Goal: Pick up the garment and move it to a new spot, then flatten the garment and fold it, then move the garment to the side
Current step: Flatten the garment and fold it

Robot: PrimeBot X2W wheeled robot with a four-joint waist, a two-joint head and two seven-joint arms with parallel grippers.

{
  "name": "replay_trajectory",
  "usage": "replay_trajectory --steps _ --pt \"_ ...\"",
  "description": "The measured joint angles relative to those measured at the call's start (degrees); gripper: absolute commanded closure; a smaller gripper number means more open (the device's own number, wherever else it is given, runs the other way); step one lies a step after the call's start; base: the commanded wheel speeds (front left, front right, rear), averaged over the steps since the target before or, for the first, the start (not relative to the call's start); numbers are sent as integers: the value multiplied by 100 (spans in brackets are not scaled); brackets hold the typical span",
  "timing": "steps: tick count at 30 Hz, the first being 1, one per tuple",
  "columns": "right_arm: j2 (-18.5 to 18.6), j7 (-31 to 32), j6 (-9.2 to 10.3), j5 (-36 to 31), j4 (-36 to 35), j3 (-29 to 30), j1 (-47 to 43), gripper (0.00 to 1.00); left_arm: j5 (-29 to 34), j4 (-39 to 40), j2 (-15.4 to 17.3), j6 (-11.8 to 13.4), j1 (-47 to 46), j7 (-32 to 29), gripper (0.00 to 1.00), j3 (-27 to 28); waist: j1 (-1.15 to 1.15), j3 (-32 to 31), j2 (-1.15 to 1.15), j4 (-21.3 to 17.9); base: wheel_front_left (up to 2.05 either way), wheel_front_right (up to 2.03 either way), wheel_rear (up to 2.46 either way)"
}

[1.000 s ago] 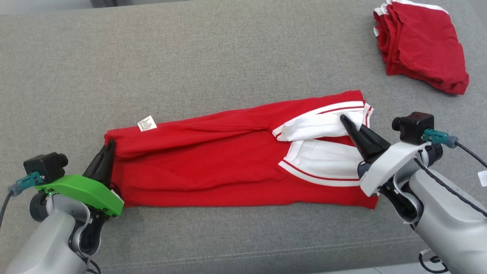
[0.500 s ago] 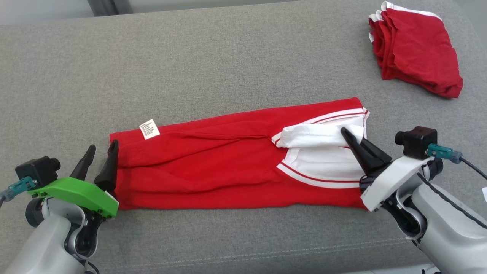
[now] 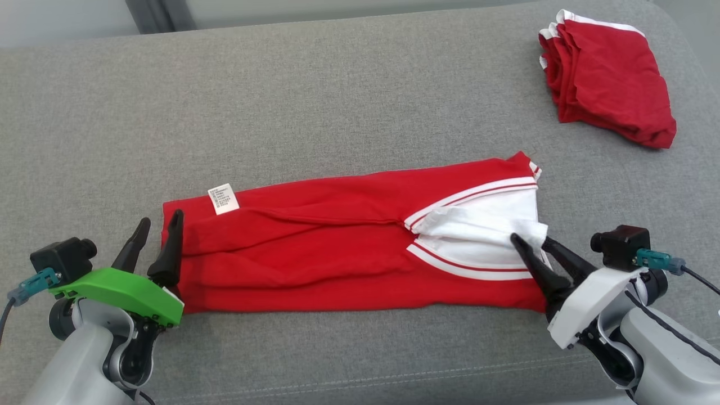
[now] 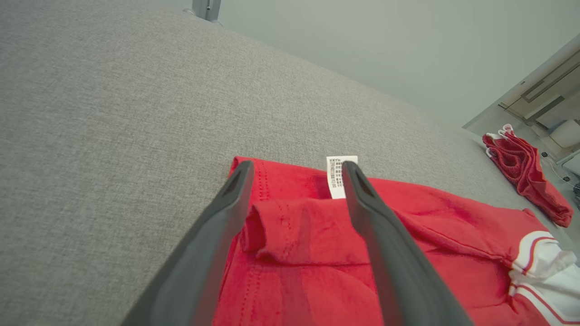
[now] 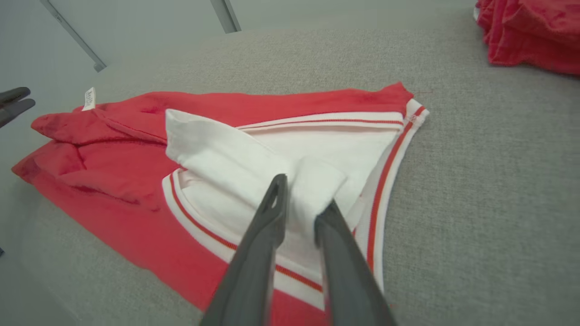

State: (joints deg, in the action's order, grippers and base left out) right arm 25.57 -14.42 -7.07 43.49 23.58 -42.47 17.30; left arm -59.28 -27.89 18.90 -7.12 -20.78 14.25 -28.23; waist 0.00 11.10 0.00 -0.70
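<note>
- The garment (image 3: pixel 315 247) lies as a long red band on the couch (image 3: pixel 337 84), nearer the front edge than the back. Its long axis runs left to right, and the right end angles slightly toward the back.
- Our left gripper (image 3: pixel 162 217) stands wide open at the band's left end and grasps nothing. In the left wrist view one finger is over bare couch just off the cloth. The other is over the red hem, with a small rolled fold between them.
- Our right gripper (image 3: pixel 529 238) is at the right end, jaws parted only a little, at the loose corner of the white sleeve (image 3: pixel 489 219). We see a gap between the fingers and judge the sleeve released, though its corner sits right at the tips.
- A label (image 3: pixel 223 199) lies at the band's back edge near the left end. A pile (image 3: pixel 607 73) of folded red clothes sits at the couch's far right corner, well apart.
- What matters for the next move is that each arm is at its own end of the band, with its fingers pointing across the short width.
- We judge the lengthwise folds done and a crosswise fold next, carrying one end along the long axis onto the other.
- The rumpled sleeve may bunch inside that fold.
</note>
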Motion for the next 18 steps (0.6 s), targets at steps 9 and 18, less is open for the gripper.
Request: replay_trajectory --steps 9,18 --pt "63 0 0 -76 -35 348 -182 0 85 69 -8 0 91 0 0 219 0 -70 0 12 0 0 0" --pt "-292 -1 0 -4 -357 1274 -300 0 204 169 -135 0 289 0 0 521 0 -163 0 -20 0 0 0"
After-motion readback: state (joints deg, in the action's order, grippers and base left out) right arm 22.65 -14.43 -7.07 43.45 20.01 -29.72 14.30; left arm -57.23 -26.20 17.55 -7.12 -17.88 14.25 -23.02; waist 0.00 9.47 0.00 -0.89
